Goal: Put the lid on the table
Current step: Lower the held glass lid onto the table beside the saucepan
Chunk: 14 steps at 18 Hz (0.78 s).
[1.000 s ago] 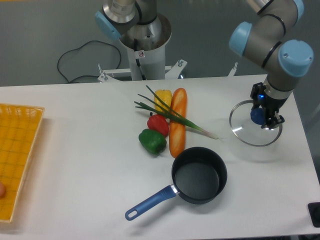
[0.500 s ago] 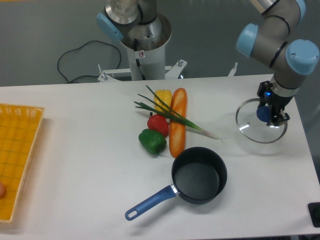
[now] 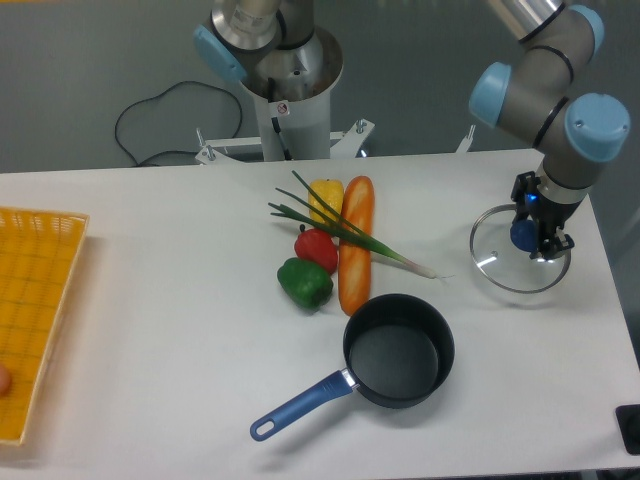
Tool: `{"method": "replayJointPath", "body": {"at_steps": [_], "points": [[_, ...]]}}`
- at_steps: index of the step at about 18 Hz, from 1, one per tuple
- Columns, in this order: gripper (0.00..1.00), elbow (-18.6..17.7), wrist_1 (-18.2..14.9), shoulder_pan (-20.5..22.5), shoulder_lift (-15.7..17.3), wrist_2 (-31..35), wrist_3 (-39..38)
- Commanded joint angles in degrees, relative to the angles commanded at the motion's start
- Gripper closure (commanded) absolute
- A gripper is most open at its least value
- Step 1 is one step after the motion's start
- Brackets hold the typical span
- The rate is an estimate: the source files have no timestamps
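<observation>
At the table's (image 3: 150, 300) right edge, the tool (image 3: 530, 236) grips the lid (image 3: 500, 262) (knob half hidden).

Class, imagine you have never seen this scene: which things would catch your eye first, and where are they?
Probably the bright food at the table's centre: a baguette beside red and green peppers. Next, the saucepan in front of them. At the right edge, the pincer grips the knob of a glass lid.

The arm reaches down at the right, its gripper (image 3: 537, 236) pointing downward, fingers closed around something blue.
</observation>
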Motion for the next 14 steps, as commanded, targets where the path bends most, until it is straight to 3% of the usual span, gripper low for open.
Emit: {"method": "replayJointPath", "body": {"at_steps": [14], "points": [[0.58, 0.0, 2.02, 0.0, -1.41, -0.09, -0.09]]}}
